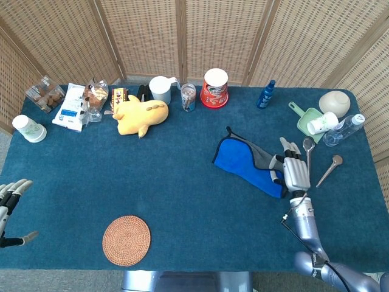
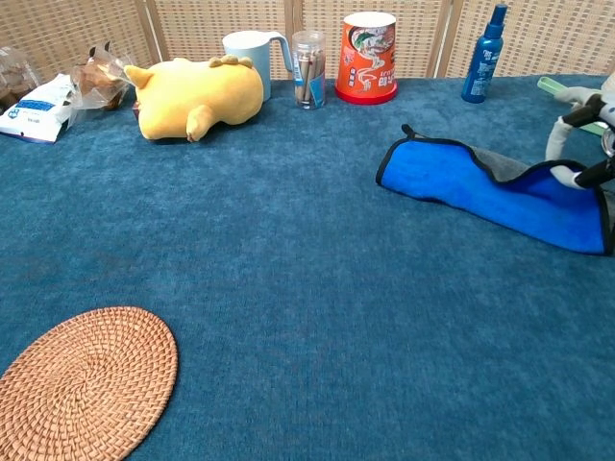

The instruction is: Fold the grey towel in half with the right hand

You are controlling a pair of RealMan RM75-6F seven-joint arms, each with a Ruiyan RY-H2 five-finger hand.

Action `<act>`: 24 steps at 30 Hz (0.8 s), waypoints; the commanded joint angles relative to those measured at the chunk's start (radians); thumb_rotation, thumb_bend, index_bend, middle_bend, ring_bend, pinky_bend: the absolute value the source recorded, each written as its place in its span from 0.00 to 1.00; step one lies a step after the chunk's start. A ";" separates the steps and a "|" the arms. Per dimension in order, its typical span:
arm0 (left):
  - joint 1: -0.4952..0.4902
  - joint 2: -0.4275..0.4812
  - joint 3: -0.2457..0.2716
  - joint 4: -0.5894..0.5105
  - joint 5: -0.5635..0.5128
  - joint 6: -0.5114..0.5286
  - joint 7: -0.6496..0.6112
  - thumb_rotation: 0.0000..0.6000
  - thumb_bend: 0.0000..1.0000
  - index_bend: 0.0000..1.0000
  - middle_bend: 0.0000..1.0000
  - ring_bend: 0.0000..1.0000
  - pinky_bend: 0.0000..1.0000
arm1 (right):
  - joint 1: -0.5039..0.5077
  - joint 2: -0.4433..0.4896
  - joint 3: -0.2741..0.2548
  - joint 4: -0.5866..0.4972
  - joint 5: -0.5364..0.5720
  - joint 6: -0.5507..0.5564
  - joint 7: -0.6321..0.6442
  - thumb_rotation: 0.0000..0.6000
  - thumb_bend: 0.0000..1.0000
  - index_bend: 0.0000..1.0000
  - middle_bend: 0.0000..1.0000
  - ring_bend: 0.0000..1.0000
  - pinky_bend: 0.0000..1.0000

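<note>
1 towel (image 1: pixel 246 160), 1 plush (image 1: pixel 141 114), 1 coaster (image 1: pixel 126 240), 1 mug (image 1: pixel 160 89), 1 jar (image 1: pixel 188 97), 1 red tub (image 1: pixel 214 87), 1 blue bottle (image 1: pixel 265 94), 1 clear bottle (image 1: pixel 343 129), 2 spoons (image 1: pixel 308 155) (image 1: pixel 329 170), 1 scoop (image 1: pixel 306 120), 1 bowl (image 1: pixel 334 102), 2 paper cups (image 1: pixel 27 128) (image 1: pixel 321 123), 4 snack packs at 10 o'clock (image 1: pixel 72 106), 2 hands (image 1: pixel 294 170) (image 1: pixel 11 204).

towel (image 1: pixel 246 159) mid-table | right hand (image 1: pixel 295 171) beside, right | mat (image 1: pixel 126 240) front-left

Staged lab tabletop: blue felt table (image 1: pixel 170 176), wicker screen (image 1: pixel 213 36) backdrop, assorted household props, snack packets (image 1: pixel 73 104).
</note>
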 commanded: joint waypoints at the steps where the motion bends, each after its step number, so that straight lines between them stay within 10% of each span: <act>1: 0.000 0.000 0.001 -0.001 0.002 0.000 0.000 1.00 0.16 0.00 0.00 0.00 0.00 | -0.006 -0.002 0.008 0.013 0.007 0.007 0.011 1.00 0.46 0.65 0.00 0.00 0.06; 20: 0.004 0.002 0.003 -0.006 0.001 0.004 0.002 1.00 0.16 0.00 0.00 0.00 0.00 | -0.013 -0.062 0.078 0.131 0.118 0.001 0.027 1.00 0.51 0.67 0.00 0.00 0.06; 24: 0.004 0.001 0.003 -0.006 0.000 0.004 0.003 1.00 0.16 0.00 0.00 0.00 0.00 | -0.017 -0.056 0.071 0.126 0.127 -0.021 0.021 1.00 0.53 0.54 0.00 0.00 0.05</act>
